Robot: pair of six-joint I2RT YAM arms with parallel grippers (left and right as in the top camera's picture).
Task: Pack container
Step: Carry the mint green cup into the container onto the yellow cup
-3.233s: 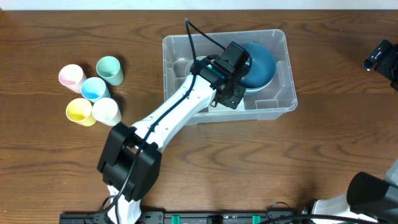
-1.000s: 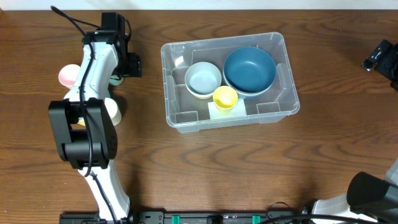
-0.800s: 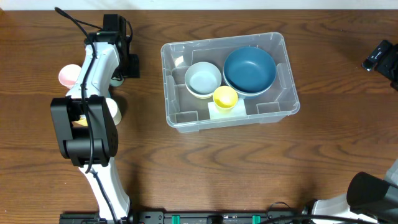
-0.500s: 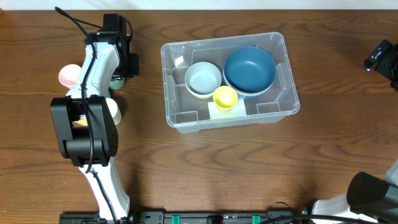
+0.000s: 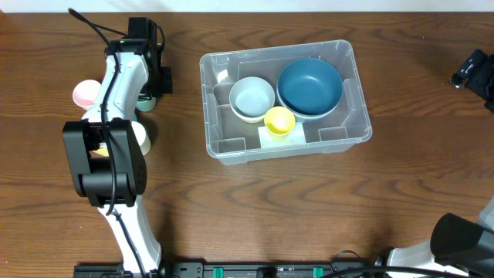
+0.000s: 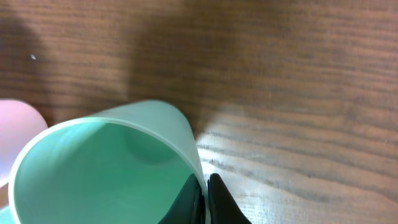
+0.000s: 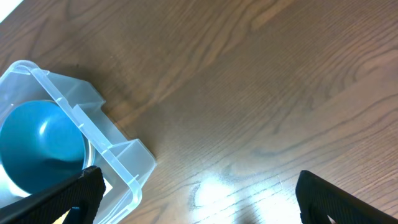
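Note:
The clear container (image 5: pixel 224 147) sits mid-table and holds a dark blue bowl (image 5: pixel 310 86), a pale blue bowl (image 5: pixel 252 98) and a yellow cup (image 5: pixel 279 121). Its corner shows in the right wrist view (image 7: pixel 134 165). My left gripper (image 6: pixel 204 198) is shut on the rim of a green cup (image 6: pixel 93 168), one finger inside and one outside. From overhead the left gripper (image 5: pixel 151 83) is at the far left, over the green cup (image 5: pixel 144 100), which is mostly hidden. My right gripper (image 7: pixel 196 193) is open wide and empty above bare wood, right of the container.
A pink cup (image 5: pixel 83 94) and a cream cup (image 5: pixel 139 137) stand beside the left arm; other cups there are hidden by the arm. The pink cup also shows at the left edge of the left wrist view (image 6: pixel 15 134). The right arm (image 5: pixel 475 73) sits at the table's right edge.
The left arm left the container, where a yellow cup now sits, and swung to the cups at the far left. Over the last second it barely moved.

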